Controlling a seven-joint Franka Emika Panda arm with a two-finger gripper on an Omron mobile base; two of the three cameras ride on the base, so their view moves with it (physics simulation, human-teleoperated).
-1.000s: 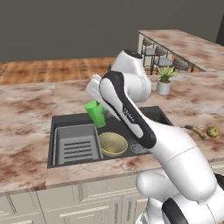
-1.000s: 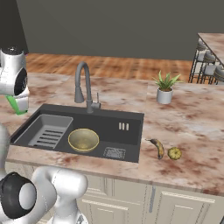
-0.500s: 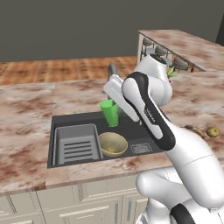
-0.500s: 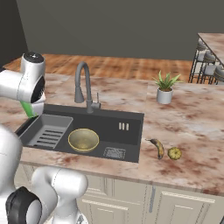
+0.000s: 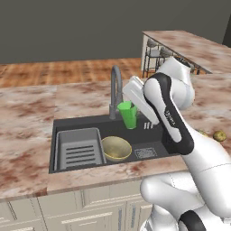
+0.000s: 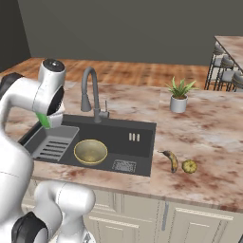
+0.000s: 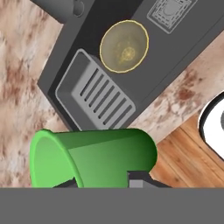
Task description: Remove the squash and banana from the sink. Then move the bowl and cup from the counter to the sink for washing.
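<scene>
Holding cup [image 5: 128,114] clamped in gripper [image 7: 103,181], raised over sink [image 5: 76,124] beside faucet [image 5: 115,90]. Bowl [image 5: 116,148] already in basin, below and left of cup. Release point: bare basin floor directly beneath.

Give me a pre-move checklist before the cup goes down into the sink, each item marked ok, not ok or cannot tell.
1. Grip: gripper shut on the cup - ok.
2. Cup over the sink: it hangs above the basin near the faucet - ok.
3. Bowl already in the basin, beside the ribbed tray - ok.
4. Squash and banana out of the sink, lying on the counter to its right - ok.
5. Free spot below the cup: bare basin floor shows between bowl and back wall, but exactly where the cup would land - cannot tell.
6. Clearance between cup and faucet: they look close in the left base view - cannot tell.
</scene>
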